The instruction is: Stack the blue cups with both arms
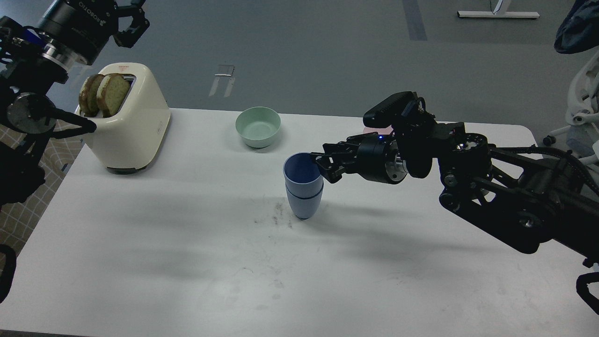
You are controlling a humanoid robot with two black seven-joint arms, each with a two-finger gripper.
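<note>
From the head view the stacking looks done — one matte periwinkle-blue tapered cup [303,171] sits nested inside its twin [304,203], upright on the white table [187,262], rims parallel, darker blue inside. The black right gripper [324,169] is at the upper cup's rim, just right of it; whether it grips or has let go I cannot tell. What seems left is withdrawal. The black left gripper [133,21] hangs spread and empty, well away up-left.

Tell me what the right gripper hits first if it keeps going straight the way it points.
The right gripper points left, its fingertips at the rim of the stacked blue cups. Pushing on, it would likely meet the upper cup first, though depth is hard to judge.
</note>
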